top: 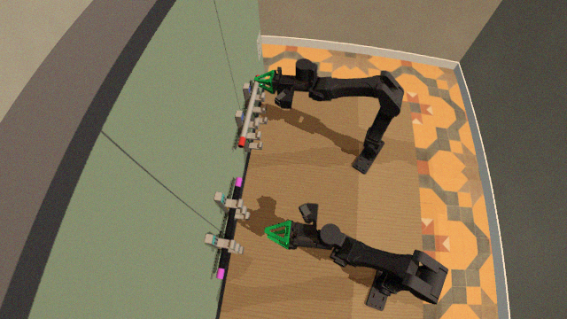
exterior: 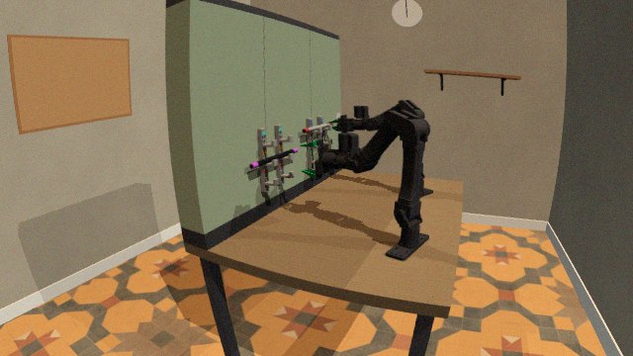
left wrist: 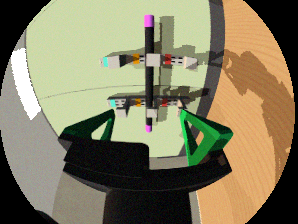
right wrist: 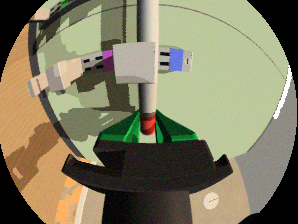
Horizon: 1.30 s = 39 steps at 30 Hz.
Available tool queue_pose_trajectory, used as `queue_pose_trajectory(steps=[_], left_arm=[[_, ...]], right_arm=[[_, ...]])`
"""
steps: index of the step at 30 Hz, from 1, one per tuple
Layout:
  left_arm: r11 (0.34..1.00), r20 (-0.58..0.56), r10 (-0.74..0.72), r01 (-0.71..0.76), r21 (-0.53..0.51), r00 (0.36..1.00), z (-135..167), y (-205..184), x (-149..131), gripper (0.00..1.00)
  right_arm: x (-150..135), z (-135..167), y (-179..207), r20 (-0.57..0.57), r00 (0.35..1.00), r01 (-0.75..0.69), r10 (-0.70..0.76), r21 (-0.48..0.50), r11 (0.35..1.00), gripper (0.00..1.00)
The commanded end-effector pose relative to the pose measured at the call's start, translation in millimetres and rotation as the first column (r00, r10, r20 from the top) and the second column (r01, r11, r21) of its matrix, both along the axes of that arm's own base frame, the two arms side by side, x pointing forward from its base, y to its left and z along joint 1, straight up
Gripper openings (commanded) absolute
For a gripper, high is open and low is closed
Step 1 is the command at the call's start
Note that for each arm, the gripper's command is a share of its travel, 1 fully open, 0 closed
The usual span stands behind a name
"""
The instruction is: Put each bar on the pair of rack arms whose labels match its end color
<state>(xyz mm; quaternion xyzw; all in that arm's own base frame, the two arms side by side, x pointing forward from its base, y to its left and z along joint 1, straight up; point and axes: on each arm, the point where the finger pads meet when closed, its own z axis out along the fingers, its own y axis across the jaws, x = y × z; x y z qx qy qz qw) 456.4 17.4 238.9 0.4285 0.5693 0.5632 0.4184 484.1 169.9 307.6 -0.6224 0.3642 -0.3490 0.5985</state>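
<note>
At the right-hand rack (top: 239, 116) (exterior: 310, 148), my right gripper (top: 265, 81) (right wrist: 147, 113) is clamped on a red-tipped pale bar (top: 249, 111) (exterior: 317, 128) (right wrist: 147, 95). My left gripper (top: 278, 234) (exterior: 311, 159) (left wrist: 147, 112) stands open near the magenta-tipped black bar (exterior: 274, 157) (left wrist: 149, 80).

The top view looks steeply down from high over the table (top: 310, 177) (exterior: 336, 247), taking in both arms and the green panel (top: 177, 89) (exterior: 247, 89). The exterior view stands farther back, off one end of the table — looking along the panel's face and slightly down. Each wrist view sits close behind its own gripper's fingers and faces the panel; the right's is nearer its rack. Top and exterior share both racks; the left wrist shares one with them — the right wrist, the other.
</note>
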Motion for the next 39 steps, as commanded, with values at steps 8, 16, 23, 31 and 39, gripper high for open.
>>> queue_pose_trajectory(steps=[8,16,23,31,39], left_arm=[[1.000,0.017,-0.002,0.002,-0.002,1.000,3.3,-3.1,-0.6,1.00],[1.000,0.017,-0.002,0.002,-0.002,1.000,3.3,-3.1,-0.6,1.00],[1.000,0.017,-0.002,0.002,-0.002,1.000,3.3,-3.1,-0.6,1.00],[1.000,0.017,-0.002,0.002,-0.002,1.000,3.3,-3.1,-0.6,1.00],[1.000,0.017,-0.002,0.002,-0.002,1.000,3.3,-3.1,-0.6,1.00]], right_arm=[[-7.6,23.6,-1.3,0.036,0.999,-0.002,0.002,0.018,1.000,0.00],[-7.6,28.5,-1.3,0.036,0.999,-0.002,0.002,0.018,1.000,0.00],[-7.6,36.3,-1.3,0.036,0.999,-0.002,0.002,0.018,1.000,0.00],[-7.6,43.1,-1.3,0.036,0.999,-0.002,0.002,0.018,1.000,0.00],[-7.6,52.8,-1.3,0.036,0.999,-0.002,0.002,0.018,1.000,0.00]])
